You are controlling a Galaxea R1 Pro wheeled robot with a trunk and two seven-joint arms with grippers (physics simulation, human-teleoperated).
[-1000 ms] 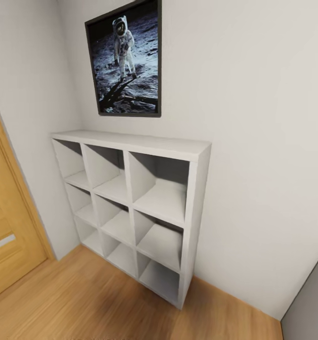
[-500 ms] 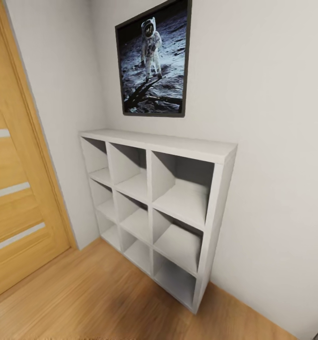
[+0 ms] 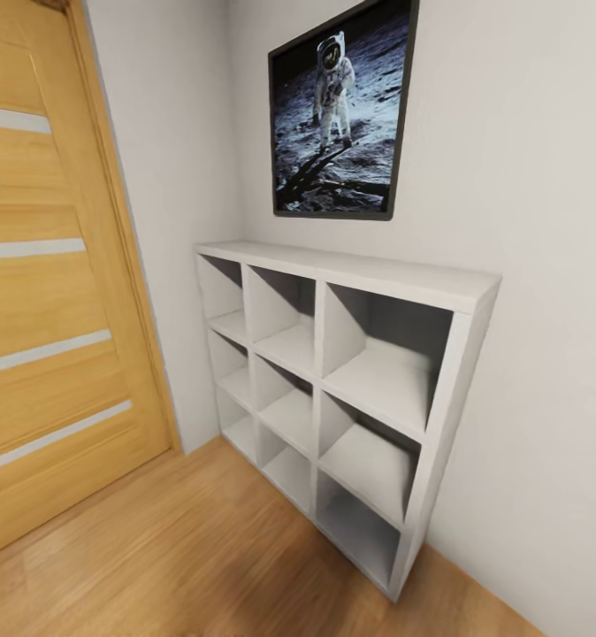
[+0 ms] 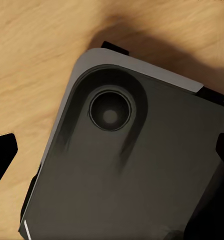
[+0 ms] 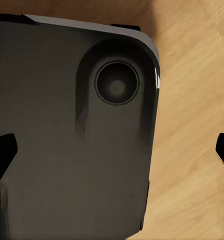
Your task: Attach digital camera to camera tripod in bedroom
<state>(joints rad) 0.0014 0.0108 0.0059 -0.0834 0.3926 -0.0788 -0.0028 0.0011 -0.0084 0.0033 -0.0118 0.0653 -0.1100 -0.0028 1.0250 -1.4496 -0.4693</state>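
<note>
The digital camera and the camera tripod are out of view. In the head view I face a corner of the bedroom with a white cubby shelf against a white wall. My left gripper is open, its black fingertips spread wide over my dark base, with nothing between them. My right gripper is open too, its fingertips at the picture's edges above the same dark base and the wood floor.
A framed astronaut poster hangs above the shelf. A wooden door with pale stripes stands at the left. Light wood floor runs in front of the shelf and door.
The head view has swung left: shelf and poster sit further right in the picture, more of the door shows, and the grey edge at lower right has gone.
</note>
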